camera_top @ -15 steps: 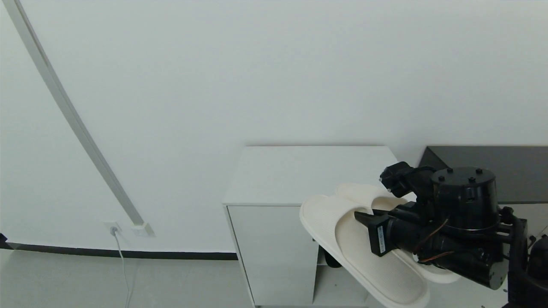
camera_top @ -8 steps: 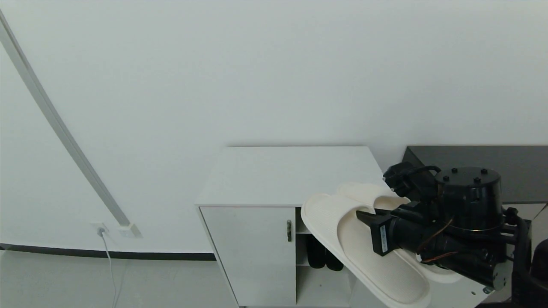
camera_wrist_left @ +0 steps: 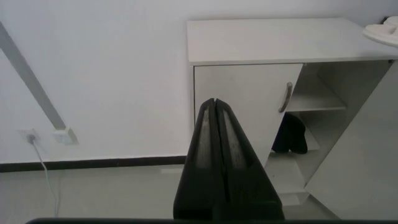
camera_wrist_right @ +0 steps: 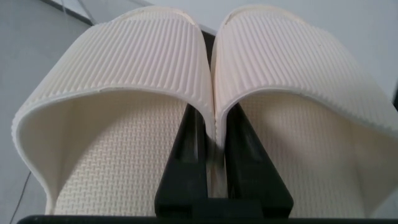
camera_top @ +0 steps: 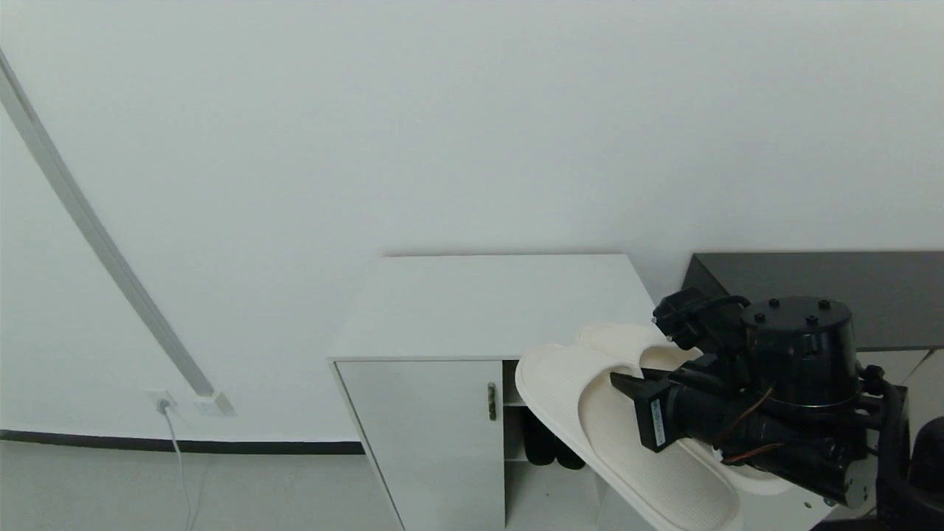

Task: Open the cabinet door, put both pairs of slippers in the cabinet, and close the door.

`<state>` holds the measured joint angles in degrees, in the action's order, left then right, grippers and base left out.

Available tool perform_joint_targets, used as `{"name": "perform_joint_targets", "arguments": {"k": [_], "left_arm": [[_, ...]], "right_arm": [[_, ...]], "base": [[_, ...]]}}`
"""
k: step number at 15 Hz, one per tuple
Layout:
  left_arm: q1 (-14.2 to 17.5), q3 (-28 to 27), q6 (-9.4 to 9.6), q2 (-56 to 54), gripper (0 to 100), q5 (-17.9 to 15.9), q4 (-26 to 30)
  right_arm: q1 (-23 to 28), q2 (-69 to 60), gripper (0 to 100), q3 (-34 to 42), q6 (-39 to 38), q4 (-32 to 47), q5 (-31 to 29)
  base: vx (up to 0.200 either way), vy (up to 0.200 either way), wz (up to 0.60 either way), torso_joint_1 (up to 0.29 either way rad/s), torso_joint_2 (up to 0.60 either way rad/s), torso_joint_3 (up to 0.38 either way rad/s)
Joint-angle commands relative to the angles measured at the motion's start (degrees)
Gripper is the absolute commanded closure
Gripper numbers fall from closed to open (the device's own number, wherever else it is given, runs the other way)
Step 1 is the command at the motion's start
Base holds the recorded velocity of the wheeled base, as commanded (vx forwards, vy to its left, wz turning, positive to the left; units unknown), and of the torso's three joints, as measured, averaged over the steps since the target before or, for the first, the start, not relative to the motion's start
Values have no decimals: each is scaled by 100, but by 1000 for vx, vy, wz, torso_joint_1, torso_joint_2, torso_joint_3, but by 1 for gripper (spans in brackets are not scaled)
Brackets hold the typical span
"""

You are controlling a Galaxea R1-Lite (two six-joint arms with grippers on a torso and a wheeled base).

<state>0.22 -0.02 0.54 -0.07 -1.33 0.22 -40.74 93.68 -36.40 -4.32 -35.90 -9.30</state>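
Observation:
A white cabinet (camera_top: 479,310) stands against the wall. Its left door (camera_top: 428,442) is closed, with a small handle (camera_top: 491,400). The right half stands open, its door (camera_wrist_left: 367,143) swung outward. A black pair of slippers (camera_top: 549,442) stands on the inner shelf. My right gripper (camera_top: 627,380) hangs in front of the open half, at about the height of the cabinet top. It is shut on the cream pair of slippers (camera_top: 582,398), pinching the inner edges of both straps (camera_wrist_right: 214,118). My left gripper (camera_wrist_left: 214,104) is shut and holds nothing, facing the closed door from a distance.
A grey cable duct (camera_top: 96,228) runs slanting down the wall to a socket with a plugged-in cable (camera_top: 161,404). A dark counter (camera_top: 848,280) adjoins the cabinet on the right. Bare floor (camera_top: 184,494) lies left of the cabinet.
The whole head picture has shifted, so the camera moved; cabinet and wall duct now sit further left in it. My right gripper still grips the cream slippers and sits slightly lower.

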Motion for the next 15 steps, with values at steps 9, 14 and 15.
{"name": "perform_joint_targets", "arguments": {"k": [9, 14, 15], "left_arm": [[-4, 2, 8, 7, 100, 1, 4], [-4, -6, 8, 7, 100, 1, 4], [-4, -6, -1, 7, 100, 1, 4]], "right_arm": [[-48, 53, 100, 72, 115, 4, 7], [-206, 45, 100, 186, 115, -66, 16], [-259, 45, 100, 195, 115, -75, 16]], "base": [[0, 0, 0, 0, 0, 0], [0, 0, 0, -24, 60, 30], [0, 0, 0, -144, 325, 163]]}}
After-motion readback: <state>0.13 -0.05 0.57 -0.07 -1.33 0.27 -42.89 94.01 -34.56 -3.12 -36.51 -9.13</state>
